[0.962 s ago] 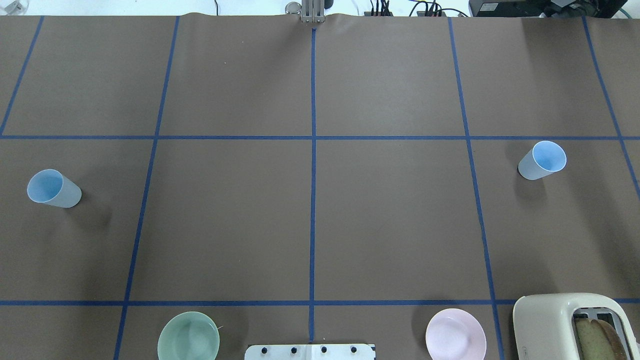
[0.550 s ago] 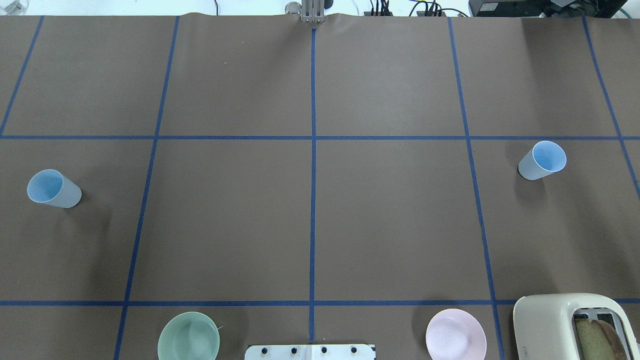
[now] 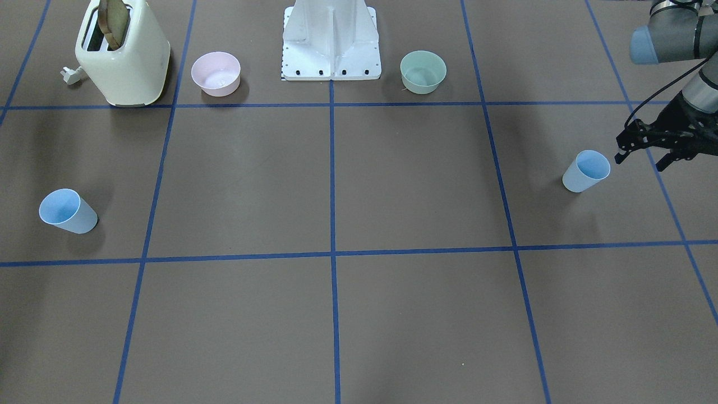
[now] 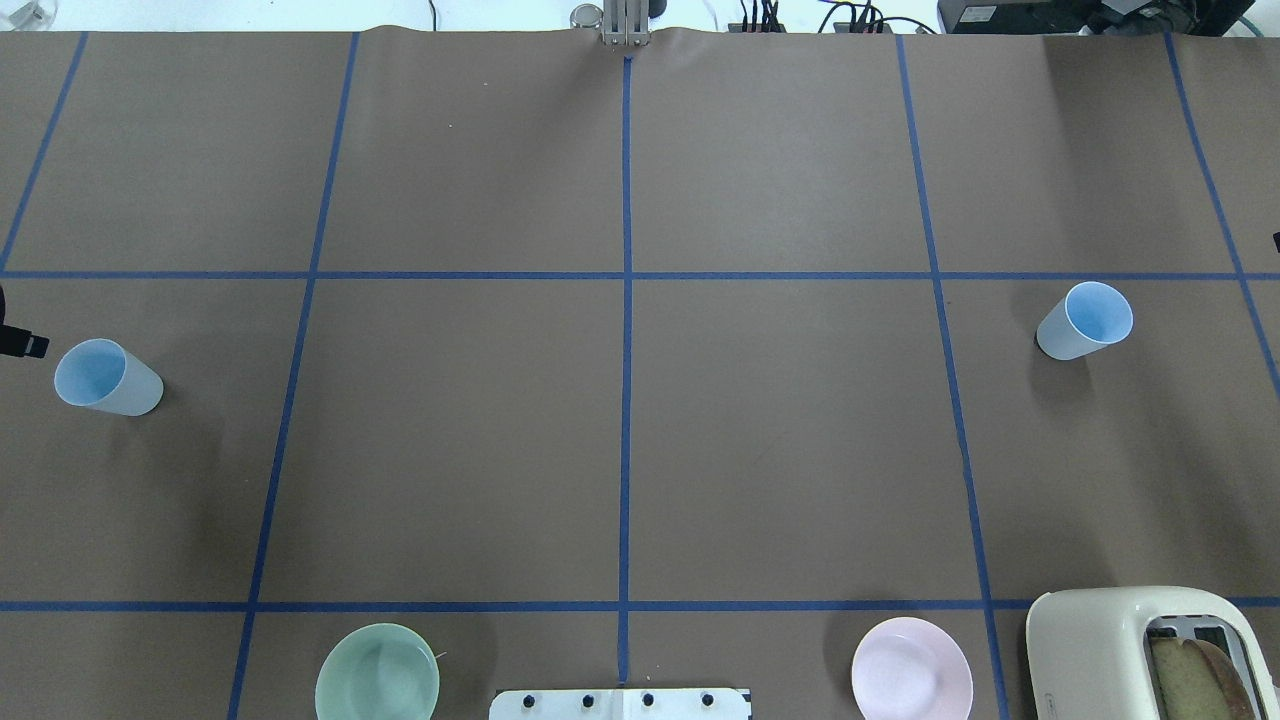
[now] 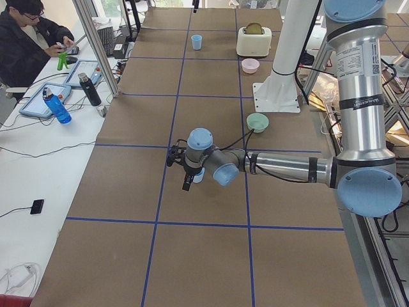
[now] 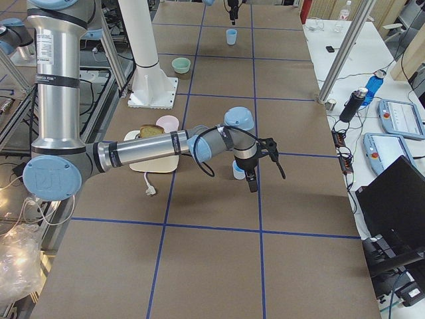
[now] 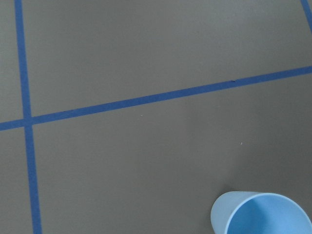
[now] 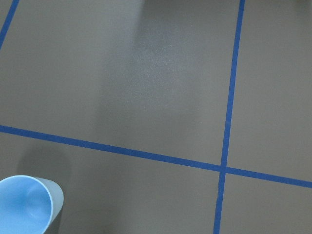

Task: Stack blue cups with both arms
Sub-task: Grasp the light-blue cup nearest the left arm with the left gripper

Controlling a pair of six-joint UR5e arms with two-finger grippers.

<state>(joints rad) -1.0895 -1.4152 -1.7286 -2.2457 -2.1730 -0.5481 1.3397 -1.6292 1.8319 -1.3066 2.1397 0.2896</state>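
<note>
Left gripper (image 3: 639, 161) hangs with its two black fingers spread, holding nothing, at the table's (image 4: 780, 450) left edge, about midway between the robot-side edge and the far one. Just beside it, on the side away from that edge, the left blue cup (image 3: 583, 174) stands upright, mouth up, on the brown cover. No contact between finger and rim shows. The left arm (image 5: 287, 169) lies low and nearly level over the table. The left wrist view catches only that cup's rim, in its lower right corner.

Further along, on the robot-side edge, sit the green bowl (image 3: 423, 71), then the white pedestal base (image 3: 331, 39) at the edge's middle, then the pink bowl (image 3: 216, 73). Past them, in the robot-side right corner, stands a cream toaster (image 3: 126, 62) with a slice of bread (image 3: 115, 22) poking out of a slot.

Farthest off, near the right edge and well apart from its twin, the right blue cup (image 3: 67, 212) also stands upright. The right gripper (image 6: 267, 179) hovers just beside it, toward the right edge, at the end of the right arm (image 6: 153, 149); whether its fingers are spread or pressed together I cannot tell
</note>
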